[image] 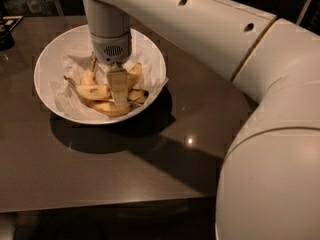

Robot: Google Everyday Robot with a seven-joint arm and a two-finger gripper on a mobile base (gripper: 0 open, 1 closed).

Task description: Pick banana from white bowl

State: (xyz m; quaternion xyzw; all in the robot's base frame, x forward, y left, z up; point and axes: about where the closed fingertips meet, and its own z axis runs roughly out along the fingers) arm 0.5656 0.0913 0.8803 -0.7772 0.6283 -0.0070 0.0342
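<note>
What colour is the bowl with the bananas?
The bowl is white, seen in the camera view. The gripper is down among the bananas.

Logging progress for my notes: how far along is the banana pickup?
Done: the robot's gripper is down inside the wide white paper-lined bowl, among the bananas. In hand: lining up on the long, speckled yellow banana beside it. Left: that banana lies in the bowl, not yet lifted out.

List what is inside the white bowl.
The white bowl holds crumpled paper lining, the banana curving along its near side, and smaller bananas. The claw hangs over the pile's middle, covering whatever lies beneath it.
</note>
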